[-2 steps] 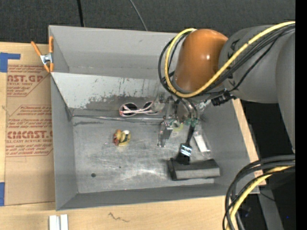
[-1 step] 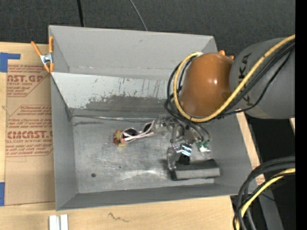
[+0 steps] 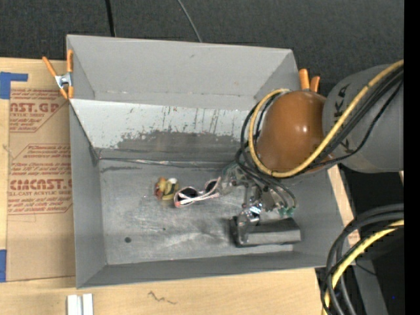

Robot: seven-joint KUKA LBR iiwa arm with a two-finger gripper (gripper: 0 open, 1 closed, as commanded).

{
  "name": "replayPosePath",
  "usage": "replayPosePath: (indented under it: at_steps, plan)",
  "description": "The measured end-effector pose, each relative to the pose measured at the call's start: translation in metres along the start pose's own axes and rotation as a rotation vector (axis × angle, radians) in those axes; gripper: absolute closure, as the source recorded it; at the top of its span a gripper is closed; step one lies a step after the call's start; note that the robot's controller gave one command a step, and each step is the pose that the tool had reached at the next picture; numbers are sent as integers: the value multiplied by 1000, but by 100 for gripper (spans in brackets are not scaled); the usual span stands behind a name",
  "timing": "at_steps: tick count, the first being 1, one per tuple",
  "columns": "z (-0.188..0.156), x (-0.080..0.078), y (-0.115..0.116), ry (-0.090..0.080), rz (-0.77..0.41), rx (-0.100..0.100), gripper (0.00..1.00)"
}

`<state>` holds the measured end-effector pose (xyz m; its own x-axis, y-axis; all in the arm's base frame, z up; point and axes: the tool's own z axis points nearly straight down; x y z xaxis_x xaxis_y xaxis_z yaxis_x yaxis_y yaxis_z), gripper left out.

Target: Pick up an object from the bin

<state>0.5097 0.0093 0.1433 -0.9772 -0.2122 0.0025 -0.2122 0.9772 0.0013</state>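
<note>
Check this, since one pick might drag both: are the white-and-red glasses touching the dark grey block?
Apart. The camera view shows bare bin floor between the white-and-red glasses and the dark grey block.

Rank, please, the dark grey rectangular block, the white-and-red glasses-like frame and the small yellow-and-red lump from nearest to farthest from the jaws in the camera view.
1. Dark grey rectangular block: lower right, just below the jaws.
2. White-and-red glasses-like frame: middle of the floor, to their left.
3. Small yellow-and-red lump: farthest left, just beyond the frame.
</note>
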Motion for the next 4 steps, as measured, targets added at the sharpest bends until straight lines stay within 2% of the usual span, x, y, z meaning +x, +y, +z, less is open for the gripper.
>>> replayPosePath:
  at_steps: [1, 2, 3, 4]
  plan:
    - [9, 2, -47, -3, 59, -1, 0]
    - [64, 14, -54, 1, -237, 12, 100]
    - [64, 14, -54, 1, -237, 11, 100]
    - [23, 25, -52, 4, -246, -2, 100]
